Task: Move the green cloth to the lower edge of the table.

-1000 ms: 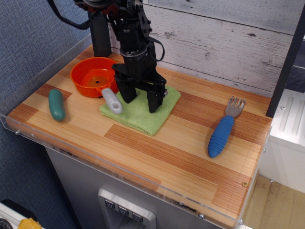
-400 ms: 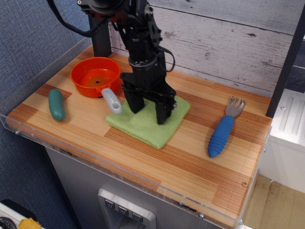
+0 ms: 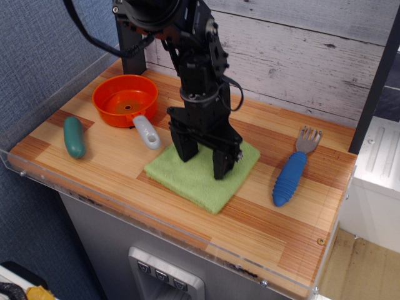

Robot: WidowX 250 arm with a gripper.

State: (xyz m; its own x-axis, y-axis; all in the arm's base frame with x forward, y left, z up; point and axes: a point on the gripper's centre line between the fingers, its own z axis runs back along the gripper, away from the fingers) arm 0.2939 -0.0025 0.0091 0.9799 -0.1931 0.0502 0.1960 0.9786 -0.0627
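The green cloth (image 3: 195, 181) lies flat on the wooden table (image 3: 269, 219), near the middle and a little toward the front edge. My gripper (image 3: 204, 159) stands upright on it with both black fingers spread wide apart, tips pressed down onto the cloth's far half. The fingers (image 3: 221, 167) hold nothing between them. The cloth's front corner lies a short way from the clear acrylic rim.
An orange bowl (image 3: 124, 99) with a grey handle (image 3: 147, 133) stands at the back left, now apart from the cloth. A teal pickle-shaped object (image 3: 74, 137) lies at the left. A blue-handled fork (image 3: 290, 177) lies at the right. A grey plank wall stands behind.
The gripper has slid right and toward the front edge, dragging the green cloth with it. The cloth has come away from the bowl's handle.
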